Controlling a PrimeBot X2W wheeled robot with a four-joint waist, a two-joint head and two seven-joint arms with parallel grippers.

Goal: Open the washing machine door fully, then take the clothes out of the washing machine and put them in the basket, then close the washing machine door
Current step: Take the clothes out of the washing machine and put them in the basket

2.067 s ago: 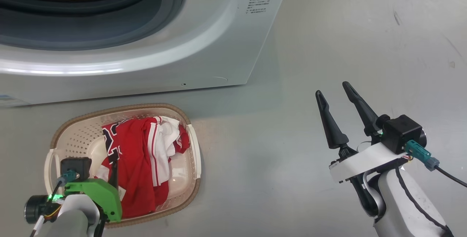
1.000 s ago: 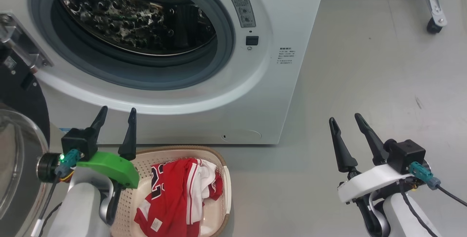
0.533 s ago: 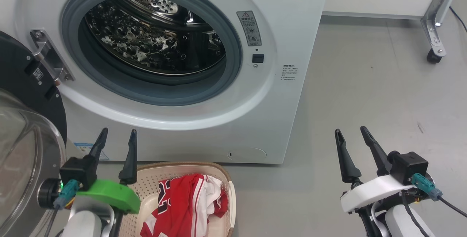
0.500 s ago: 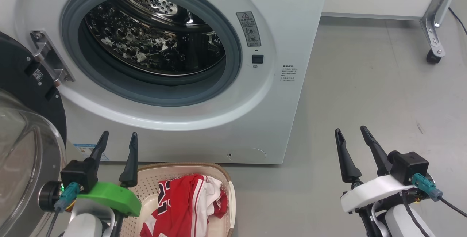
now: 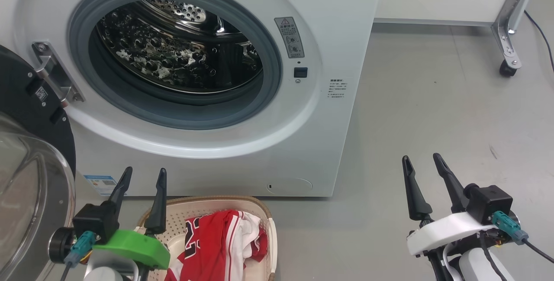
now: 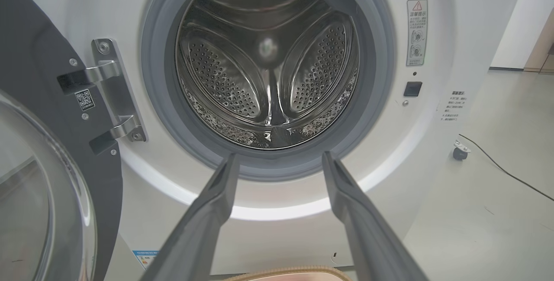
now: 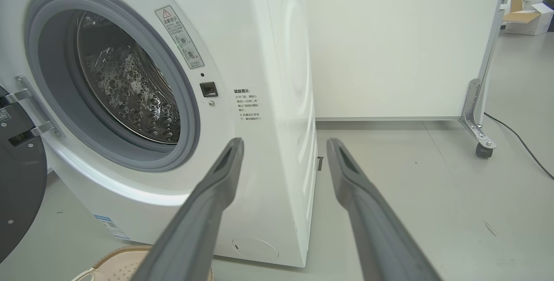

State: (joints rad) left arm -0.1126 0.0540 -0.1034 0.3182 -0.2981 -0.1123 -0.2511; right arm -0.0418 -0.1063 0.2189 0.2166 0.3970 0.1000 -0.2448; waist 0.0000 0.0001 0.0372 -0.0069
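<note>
Glass and shiny black, the washing machine door (image 5: 34,159) looks heavy, stiff and slippery, so push its rim; the left pincer (image 5: 145,170) and right pincer (image 5: 420,157) stand wide, empty.

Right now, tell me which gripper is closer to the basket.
The left gripper, on the green mount, right by the basket; the right gripper is far off over the floor.
</note>
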